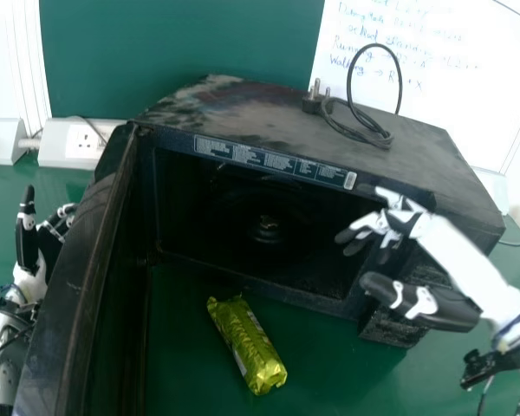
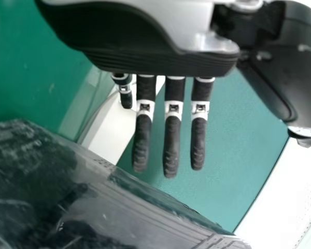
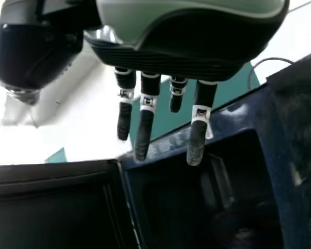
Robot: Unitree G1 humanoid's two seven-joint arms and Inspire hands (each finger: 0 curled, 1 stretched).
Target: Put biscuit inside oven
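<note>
Your biscuit packet (image 1: 247, 345): yellow-green. Oven (image 1: 260, 121): black, top mottled grey-brown. Desk (image 1: 347, 377): green. Your right hand (image 1: 402, 224): black and white.

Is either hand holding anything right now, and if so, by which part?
Nothing is held: the left hand and the right hand are empty. The biscuit packet lies on the table.
</note>
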